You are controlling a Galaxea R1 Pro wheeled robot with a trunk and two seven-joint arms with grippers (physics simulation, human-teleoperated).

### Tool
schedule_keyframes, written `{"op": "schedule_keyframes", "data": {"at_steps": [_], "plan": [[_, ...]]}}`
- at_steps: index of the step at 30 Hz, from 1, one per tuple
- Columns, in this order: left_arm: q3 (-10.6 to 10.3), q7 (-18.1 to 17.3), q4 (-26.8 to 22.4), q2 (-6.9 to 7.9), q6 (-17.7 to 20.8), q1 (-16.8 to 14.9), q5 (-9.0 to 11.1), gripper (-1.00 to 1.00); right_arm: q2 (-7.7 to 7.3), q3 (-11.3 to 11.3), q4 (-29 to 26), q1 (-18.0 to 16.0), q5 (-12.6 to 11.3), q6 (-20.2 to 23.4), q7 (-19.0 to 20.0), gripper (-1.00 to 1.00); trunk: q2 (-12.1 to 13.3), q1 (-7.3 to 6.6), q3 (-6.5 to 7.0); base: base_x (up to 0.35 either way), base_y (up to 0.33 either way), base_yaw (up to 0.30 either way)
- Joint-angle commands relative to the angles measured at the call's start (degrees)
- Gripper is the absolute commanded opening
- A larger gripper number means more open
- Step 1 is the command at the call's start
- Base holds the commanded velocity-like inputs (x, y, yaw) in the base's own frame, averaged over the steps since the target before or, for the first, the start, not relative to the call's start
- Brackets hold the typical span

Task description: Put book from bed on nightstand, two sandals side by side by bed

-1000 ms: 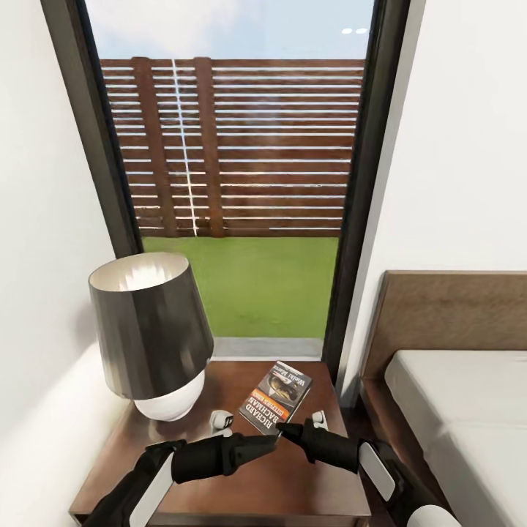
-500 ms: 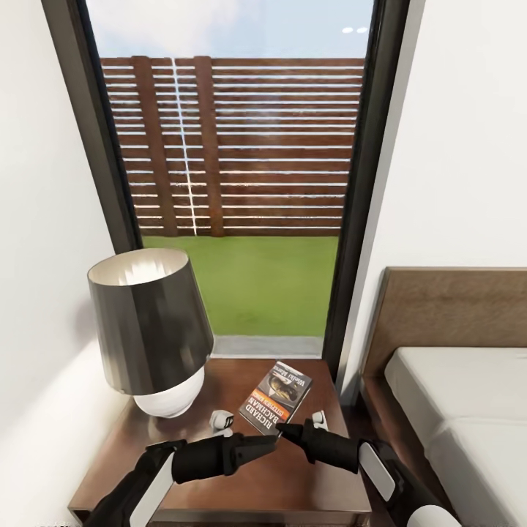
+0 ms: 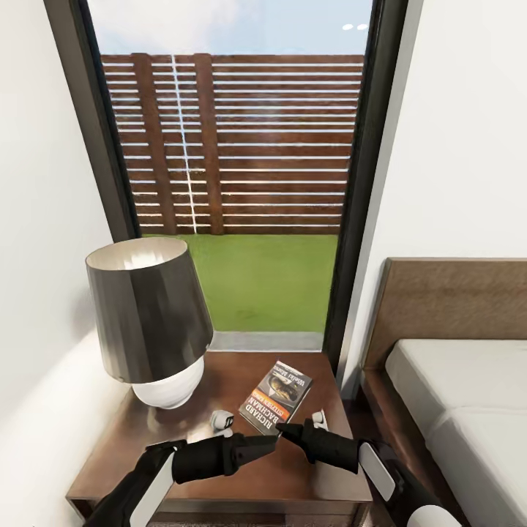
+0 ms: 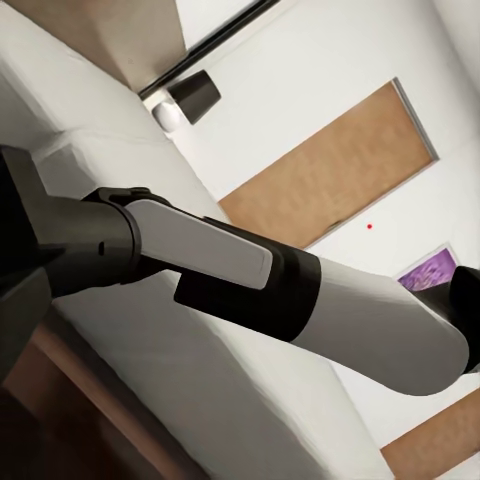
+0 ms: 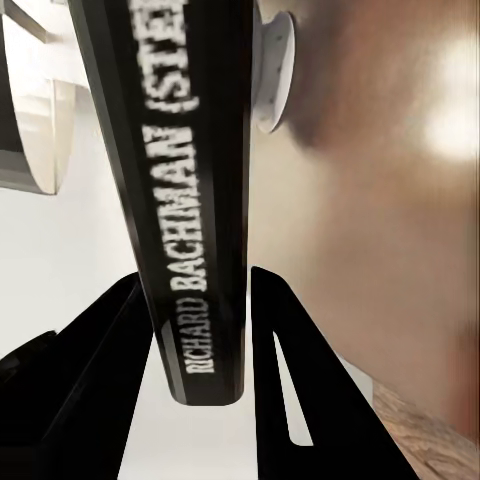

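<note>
Book (image 3: pixel 276 397) is held above the nightstand (image 3: pixel 219 476), its spine pinched by the right hand (image 3: pixel 282 430); next, keep hold and lower it further.

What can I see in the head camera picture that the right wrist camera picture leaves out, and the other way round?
Head view alone: the whole lamp standing on the nightstand, the tall window with fence and grass outside, the bed to the right, and both arms with the left gripper.

Right wrist view alone: a close look at the book's spine lettering, with the right gripper fingers on either side of it.

Both: the book held above the glossy brown nightstand top.
</note>
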Motion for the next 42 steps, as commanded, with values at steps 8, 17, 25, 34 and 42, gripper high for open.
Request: {"op": "schedule_keyframes", "data": {"at_steps": [8, 17, 25, 34, 42], "plan": [[-0.2, 0.0, 0.0, 0.06, 0.6, 0.0, 0.5, 1.00, -0.05, 0.2, 0.0, 0.0, -0.5, 0.3, -0.1, -1.00, -0.8, 0.43, -0.42, 0.000, 0.000, 0.000], [-0.2, 0.0, 0.0, 0.06, 0.6, 0.0, 0.4, 1.00, -0.05, 0.2, 0.0, 0.0, -0.5, 0.3, -0.1, -1.00, -3.6, 1.97, -1.67, 0.000, 0.000, 0.000], [-0.2, 0.0, 0.0, 0.06, 0.6, 0.0, 0.5, 1.00, -0.05, 0.2, 0.0, 0.0, -0.5, 0.3, -0.1, -1.00, -4.5, 2.41, -2.03, 0.000, 0.000, 0.000], [-0.2, 0.0, 0.0, 0.06, 0.6, 0.0, 0.5, 1.00, -0.05, 0.2, 0.0, 0.0, -0.5, 0.3, -0.1, -1.00, -4.5, 2.41, -2.03, 0.000, 0.000, 0.000], [-0.2, 0.0, 0.0, 0.06, 0.6, 0.0, 0.5, 1.00, -0.05, -0.3, 0.2, 0.0, -0.5, 0.3, -0.1, -1.00, -4.5, 2.41, -2.03, 0.000, 0.000, 0.000]]}}
